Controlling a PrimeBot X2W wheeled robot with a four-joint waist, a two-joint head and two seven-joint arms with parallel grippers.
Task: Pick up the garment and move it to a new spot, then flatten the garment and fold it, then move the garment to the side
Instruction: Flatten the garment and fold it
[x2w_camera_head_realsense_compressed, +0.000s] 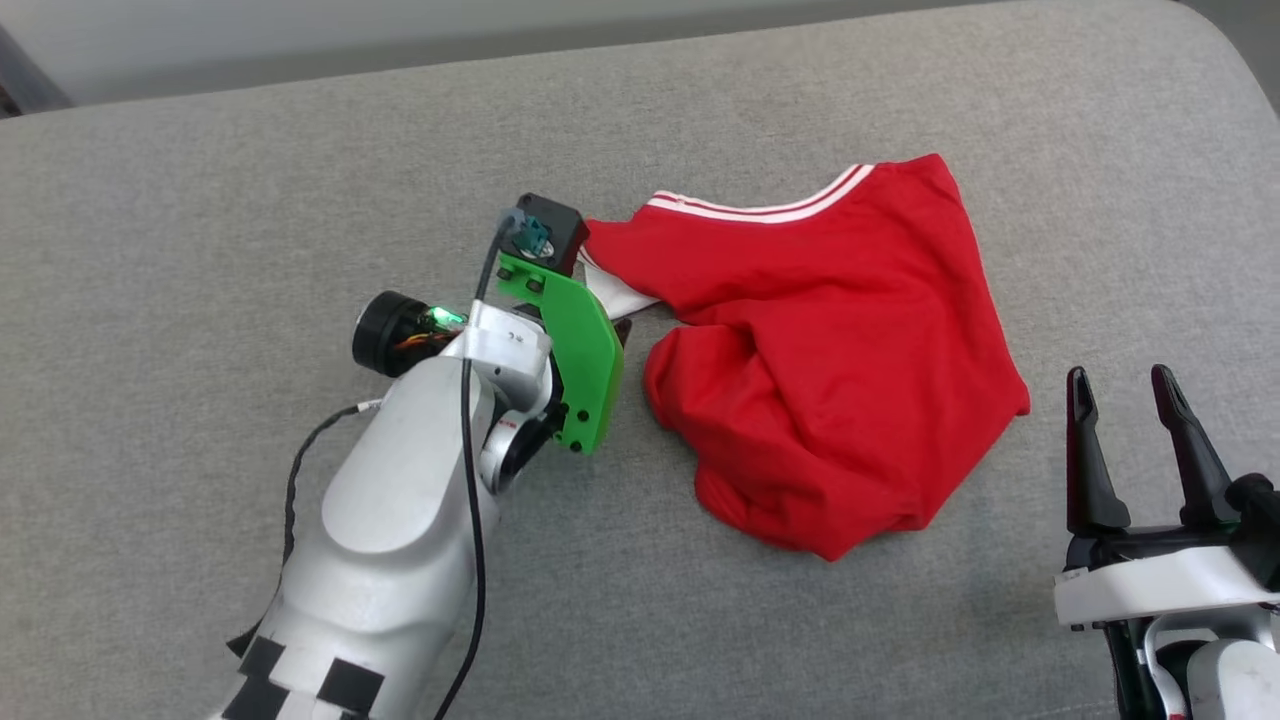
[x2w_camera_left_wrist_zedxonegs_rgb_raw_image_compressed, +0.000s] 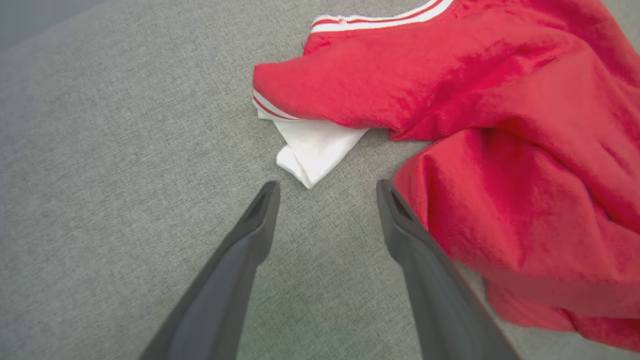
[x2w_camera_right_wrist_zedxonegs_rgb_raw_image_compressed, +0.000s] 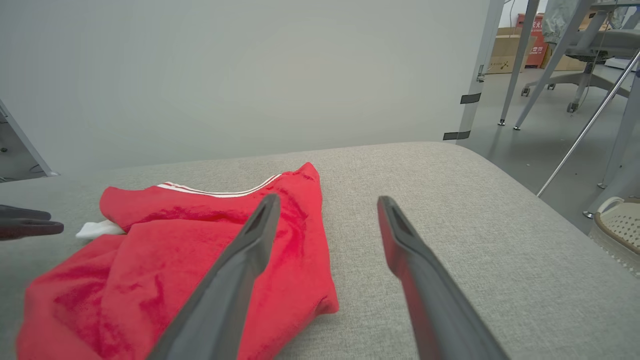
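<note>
Red jersey T-shirt (x2w_camera_head_realsense_compressed: 830, 350) is found crumpled at worktop (x2w_camera_head_realsense_compressed: 300, 150) centre. Left gripper (x2w_camera_left_wrist_zedxonegs_rgb_raw_image_compressed: 327, 186), wide, is aimed at its white sleeve (x2w_camera_left_wrist_zedxonegs_rgb_raw_image_compressed: 312, 150) at 9 o'clock. Right gripper (x2w_camera_head_realsense_compressed: 1120, 385), wide, is parked at 4 o'clock. A sleeve-only pinch may leave the body dragged in a bunch.

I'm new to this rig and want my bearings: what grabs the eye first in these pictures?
The crumpled red jersey T-shirt with striped white trim stands out most, lying in a heap right of centre on the grey fabric cushion. Next comes the bright green plastic bracket on the left arm, whose open left gripper points at the shirt's folded white sleeve. The open right gripper sits apart at the lower right.
</note>
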